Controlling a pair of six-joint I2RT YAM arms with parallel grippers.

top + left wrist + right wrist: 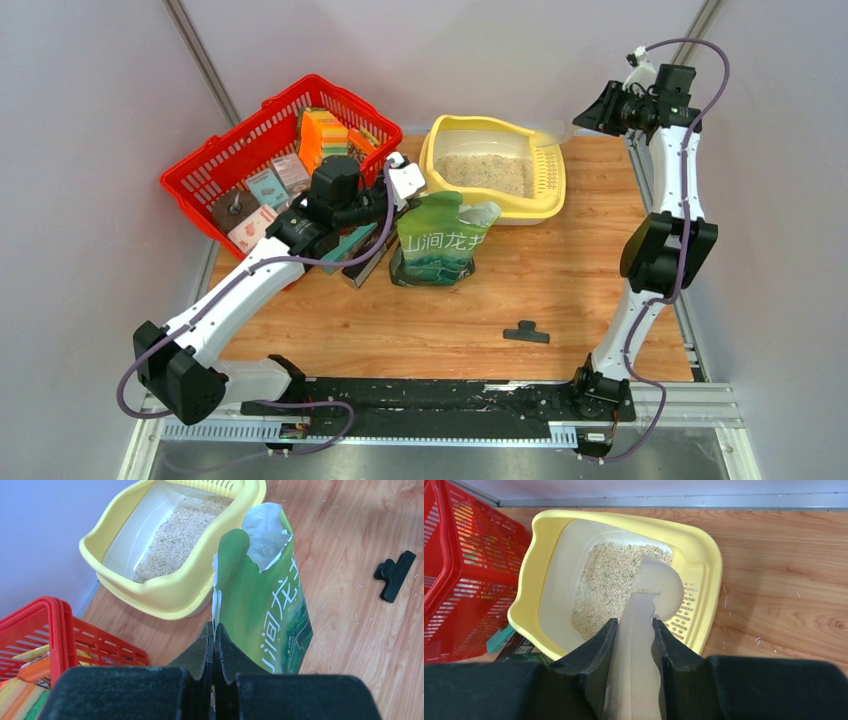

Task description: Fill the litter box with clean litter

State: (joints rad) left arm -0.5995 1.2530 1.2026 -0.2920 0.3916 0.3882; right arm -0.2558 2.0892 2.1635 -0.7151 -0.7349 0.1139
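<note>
- The left gripper [214, 630] is clenched tight, its two black fingers pinching the thin torn edge of the green bag [265, 610] near its top.
- The green bag stands upright on the wooden table [560, 290], its top torn open (white characters down its front), just beside the near rim of the litter box [165, 592].
- The right gripper [634, 622] grasps the handle of a pale scoop [659, 580]; a finger presses each side of the handle.
- The scoop's bowl hangs over the litter box's right side, above the edge of the clean litter [606, 585] and the perforated strip.
- The clean litter lies as a shallow grainy layer on the white basin floor, spread from the strip side to the opposite end.
- The litter box sits at the far middle of the table, with the red basket [250, 150] of packets to its left.
- A black clip [526, 332] lies on the table nearer the arm bases, well apart from the bag.
</note>
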